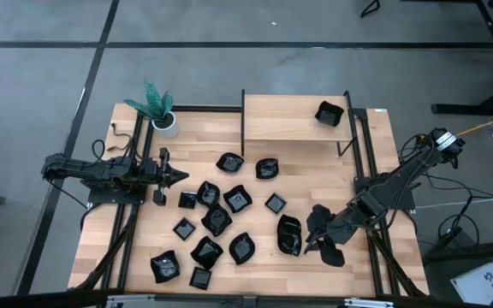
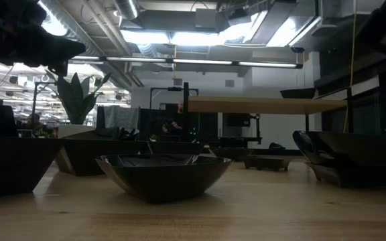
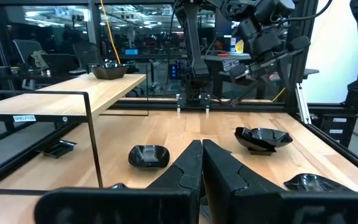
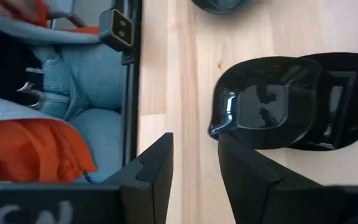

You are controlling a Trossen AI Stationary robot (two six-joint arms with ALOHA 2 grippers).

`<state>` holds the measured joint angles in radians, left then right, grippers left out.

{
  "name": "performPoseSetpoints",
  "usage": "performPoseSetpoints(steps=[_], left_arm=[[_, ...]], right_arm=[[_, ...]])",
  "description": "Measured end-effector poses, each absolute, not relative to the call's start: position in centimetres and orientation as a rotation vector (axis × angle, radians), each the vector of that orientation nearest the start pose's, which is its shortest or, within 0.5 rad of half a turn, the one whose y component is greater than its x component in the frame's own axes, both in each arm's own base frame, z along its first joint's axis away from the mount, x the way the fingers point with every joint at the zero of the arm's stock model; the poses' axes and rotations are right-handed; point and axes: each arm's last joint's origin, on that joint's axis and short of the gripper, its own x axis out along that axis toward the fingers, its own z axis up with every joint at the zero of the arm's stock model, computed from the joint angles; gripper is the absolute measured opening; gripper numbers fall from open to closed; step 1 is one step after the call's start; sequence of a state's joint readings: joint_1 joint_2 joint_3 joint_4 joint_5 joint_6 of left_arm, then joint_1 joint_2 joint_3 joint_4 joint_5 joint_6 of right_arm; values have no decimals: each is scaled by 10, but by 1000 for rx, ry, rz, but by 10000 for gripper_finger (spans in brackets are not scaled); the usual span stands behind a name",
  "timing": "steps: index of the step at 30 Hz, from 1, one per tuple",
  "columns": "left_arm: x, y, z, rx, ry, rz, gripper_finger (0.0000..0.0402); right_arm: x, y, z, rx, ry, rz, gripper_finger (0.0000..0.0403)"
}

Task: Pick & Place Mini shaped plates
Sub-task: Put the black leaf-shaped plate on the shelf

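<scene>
Task status: early stage, judged from the layout. One mini shaped plate [image 1: 329, 113] already placed on the raised wooden shelf [image 1: 285, 118] at upper centre of the high view; also visible on that shelf at upper left of the left wrist view [image 3: 109, 70]. Remaining plates [image 1: 216, 219], roughly a dozen or more, spread over the wooden table [image 1: 383, 154] from centre to lower left of the high view. Shelf presumed to be the destination; not confirmed by anything in view.

Right gripper [image 1: 317, 240]: positioned at lower right of centre in the high view, well above the table. Fingers spread apart, nothing between them. In the right wrist view, gripper [image 4: 194, 163] directed at a glossy plate [image 4: 266, 102] resting just beyond the fingertips, partly overlapping a second plate [image 4: 347, 99]. Plate not yet grasped. A person in jeans and an orange garment [image 4: 30, 93] visible beyond the table edge.

Left gripper [image 1: 176, 177]: parked at left centre of the high view, fingers pressed together, nothing held. Closed fingertips [image 3: 194, 163] visible in the left wrist view.

Potted plant [image 1: 159, 109] at upper left of the table: not part of the task.

Outstanding: grasp, transfer and release for nearly every plate on the table.
</scene>
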<state>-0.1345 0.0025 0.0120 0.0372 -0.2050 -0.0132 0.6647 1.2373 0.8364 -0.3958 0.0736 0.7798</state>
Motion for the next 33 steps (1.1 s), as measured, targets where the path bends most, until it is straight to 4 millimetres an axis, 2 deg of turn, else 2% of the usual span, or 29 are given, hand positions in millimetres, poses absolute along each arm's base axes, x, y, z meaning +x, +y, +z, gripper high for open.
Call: performPoseSetpoints(steps=[9, 14, 22, 27, 30, 33], left_arm=[[96, -7, 171, -21, -47, 70, 6], [96, -7, 171, -19, -46, 70, 8], [96, -7, 171, 107, -42, 76, 4], [96, -7, 171, 108, -44, 76, 4], [96, -6, 173, 32, -71, 94, 3], [96, -5, 175, 27, -83, 153, 4]], right_arm=[[193, 146, 236, 481, 984, 59, 128], [193, 146, 228, 487, 1005, 25, 128], [200, 152, 212, 526, 1070, -30, 128], [203, 155, 202, 560, 1117, -67, 128], [206, 156, 197, 555, 1130, -83, 128], [210, 156, 191, 555, 1137, -101, 128]])
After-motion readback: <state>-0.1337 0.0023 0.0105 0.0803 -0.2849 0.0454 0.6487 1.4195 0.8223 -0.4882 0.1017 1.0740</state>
